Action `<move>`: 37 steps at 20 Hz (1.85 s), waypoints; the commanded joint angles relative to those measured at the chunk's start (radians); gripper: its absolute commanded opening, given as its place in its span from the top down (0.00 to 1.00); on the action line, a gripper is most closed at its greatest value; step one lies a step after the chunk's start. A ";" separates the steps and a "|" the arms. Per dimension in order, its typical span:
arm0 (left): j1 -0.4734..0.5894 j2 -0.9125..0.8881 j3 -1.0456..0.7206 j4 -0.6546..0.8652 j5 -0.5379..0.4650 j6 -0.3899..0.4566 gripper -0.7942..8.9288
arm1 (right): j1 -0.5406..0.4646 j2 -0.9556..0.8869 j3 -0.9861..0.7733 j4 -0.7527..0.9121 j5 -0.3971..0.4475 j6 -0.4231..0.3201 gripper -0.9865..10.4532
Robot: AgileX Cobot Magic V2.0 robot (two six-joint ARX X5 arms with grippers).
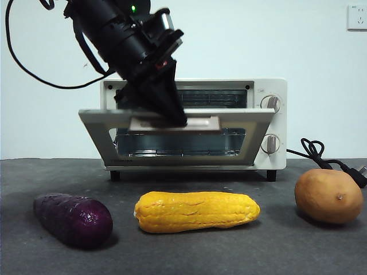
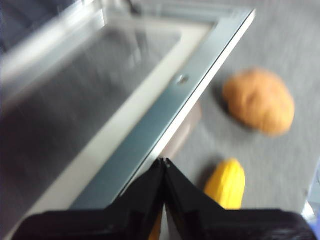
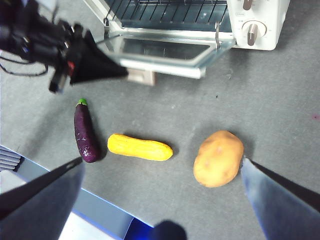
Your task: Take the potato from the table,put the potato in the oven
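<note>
The tan potato (image 1: 328,196) lies on the dark grey table (image 1: 241,252) at the right, in front of the oven's cord; it also shows as the potato (image 3: 218,158) and the potato (image 2: 258,100). The cream oven (image 1: 269,120) stands behind, its glass door (image 1: 178,137) tilted halfway down. My left gripper (image 1: 175,119) is shut, its tips pressed on the door's upper edge by the handle (image 2: 164,161). My right gripper (image 3: 161,160) hangs open high above the table, one jaw tip only seeming near the potato in its wrist view. It is out of the front view.
A yellow corn cob (image 1: 196,211) lies mid-table with a dark purple eggplant (image 1: 73,219) to its left. The oven's black cord (image 1: 321,156) trails behind the potato. The left arm (image 3: 60,50) reaches across in front of the oven.
</note>
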 commanded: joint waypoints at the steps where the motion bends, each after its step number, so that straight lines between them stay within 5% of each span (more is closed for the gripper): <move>1: -0.008 0.011 -0.010 -0.043 -0.016 0.007 0.93 | 0.002 0.000 0.000 0.002 0.003 0.008 0.29; 12: -0.008 -0.061 -0.010 -0.102 -0.023 -0.003 0.93 | 0.002 0.021 0.000 0.001 0.010 0.010 0.28; 22: 0.007 -0.595 -0.010 -0.108 -0.076 -0.063 0.93 | 0.082 0.301 0.000 -0.002 0.204 0.041 0.28; 29: 0.007 -0.832 -0.010 -0.168 -0.112 -0.064 0.93 | 0.198 0.487 -0.037 0.068 0.348 0.130 0.28; 37: 0.007 -0.857 -0.010 -0.211 -0.126 -0.063 0.93 | 0.252 0.514 -0.261 0.330 0.375 0.247 0.28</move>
